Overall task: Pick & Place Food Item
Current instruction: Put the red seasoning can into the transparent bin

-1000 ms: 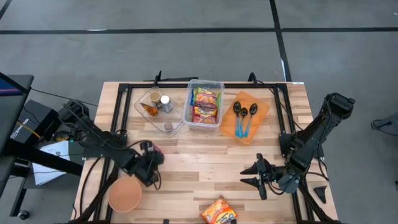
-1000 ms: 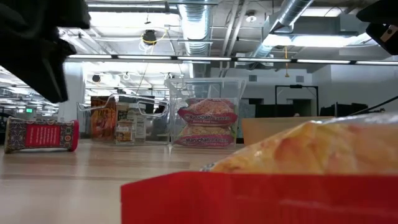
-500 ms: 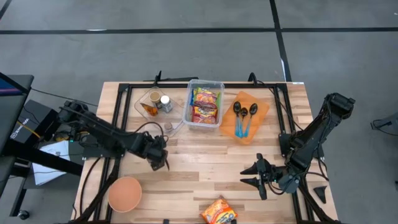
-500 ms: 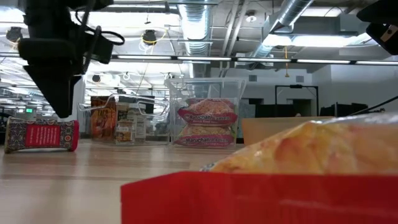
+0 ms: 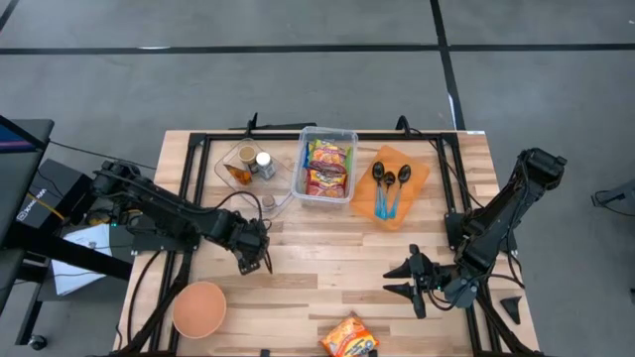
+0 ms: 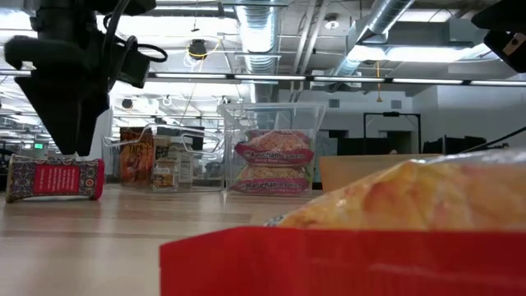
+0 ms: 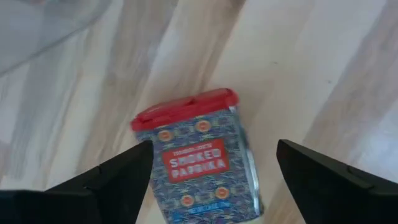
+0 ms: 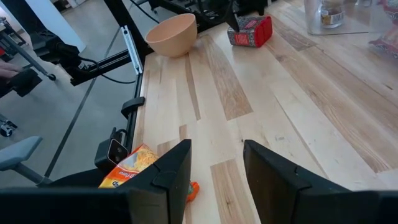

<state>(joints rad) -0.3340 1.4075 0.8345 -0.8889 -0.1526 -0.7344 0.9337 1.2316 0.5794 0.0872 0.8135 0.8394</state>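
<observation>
Bowl [image 5: 199, 308] sits at 8 o'clock on the table [image 5: 327, 268]. Left gripper [image 5: 260, 260] hovers over the smoked paprika tin [image 7: 194, 155], fingers [image 7: 118, 177] apart on either side, not touching it; tin lies on its side on the wood near table center, 9 o'clock side. Clear bins [image 5: 327, 164] at 12 o'clock. Snack bag [image 5: 348, 337] at 6 o'clock. Right gripper [image 5: 397, 279] waits at 4 o'clock, jaws partly apart, holding nothing.

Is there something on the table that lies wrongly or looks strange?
The smoked paprika tin lies on its side on the bare wood, under the open left gripper, while the other spice jars stand upright in their clear bin.
</observation>
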